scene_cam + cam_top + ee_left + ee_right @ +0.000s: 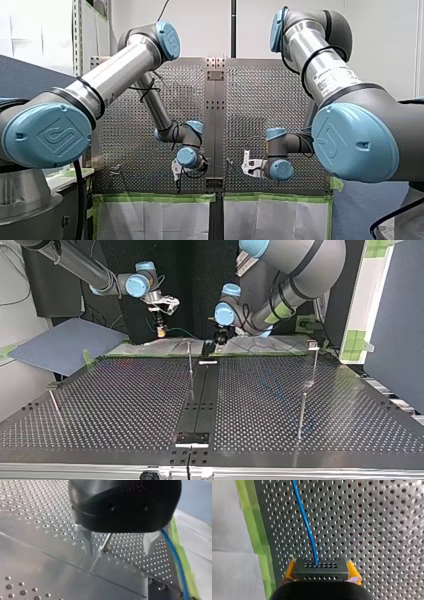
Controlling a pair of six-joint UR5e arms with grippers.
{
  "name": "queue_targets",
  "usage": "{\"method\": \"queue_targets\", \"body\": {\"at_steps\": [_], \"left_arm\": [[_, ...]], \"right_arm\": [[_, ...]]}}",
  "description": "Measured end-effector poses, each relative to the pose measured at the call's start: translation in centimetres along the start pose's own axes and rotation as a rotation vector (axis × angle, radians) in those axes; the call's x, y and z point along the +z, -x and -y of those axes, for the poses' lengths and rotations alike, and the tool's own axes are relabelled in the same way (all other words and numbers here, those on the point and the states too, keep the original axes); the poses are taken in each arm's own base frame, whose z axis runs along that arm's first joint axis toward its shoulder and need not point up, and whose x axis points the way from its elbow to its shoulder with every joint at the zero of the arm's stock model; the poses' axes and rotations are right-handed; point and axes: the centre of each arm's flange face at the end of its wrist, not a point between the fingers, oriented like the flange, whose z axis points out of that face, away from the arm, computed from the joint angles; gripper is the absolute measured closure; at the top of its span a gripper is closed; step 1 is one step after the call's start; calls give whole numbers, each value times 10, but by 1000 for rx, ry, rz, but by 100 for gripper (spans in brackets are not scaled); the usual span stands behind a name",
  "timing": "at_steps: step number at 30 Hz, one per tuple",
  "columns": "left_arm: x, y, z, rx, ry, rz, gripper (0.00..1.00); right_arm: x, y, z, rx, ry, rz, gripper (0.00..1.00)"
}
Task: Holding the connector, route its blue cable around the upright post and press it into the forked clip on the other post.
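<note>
My right gripper (321, 573) is shut on a dark grey connector (321, 568), which sits between its yellow pads (290, 569). A blue cable (306, 522) leaves the connector and runs ahead over the perforated plate. In the top view my right gripper (160, 329) hangs above the table's far edge. My left gripper (116, 551) is black, and its metal fingers (149, 541) stand open just above the plate. A thin upright post (106, 542) stands ahead between them. The blue cable (176, 562) passes beside this gripper. A tall post with a small head (313, 344) stands at the top view's right.
More thin posts stand on the perforated table (125, 405): one in the middle (190, 365), one at the near right (301, 415), and a leaning one at the left (55, 406). Green tape (254, 530) and white sheeting line the table's edge near both grippers.
</note>
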Motion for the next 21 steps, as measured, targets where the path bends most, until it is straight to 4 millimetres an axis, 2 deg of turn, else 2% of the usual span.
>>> {"method": "queue_targets", "body": {"at_steps": [11, 21], "left_arm": [[-10, -7, -3, 65, 71, -8, 2], [-14, -12, 17, 65, 19, 41, 2]], "right_arm": [[2, -1, 6, 3, -60, 0, 100], [1, 0, 10, 4, -83, 3, 100]]}}
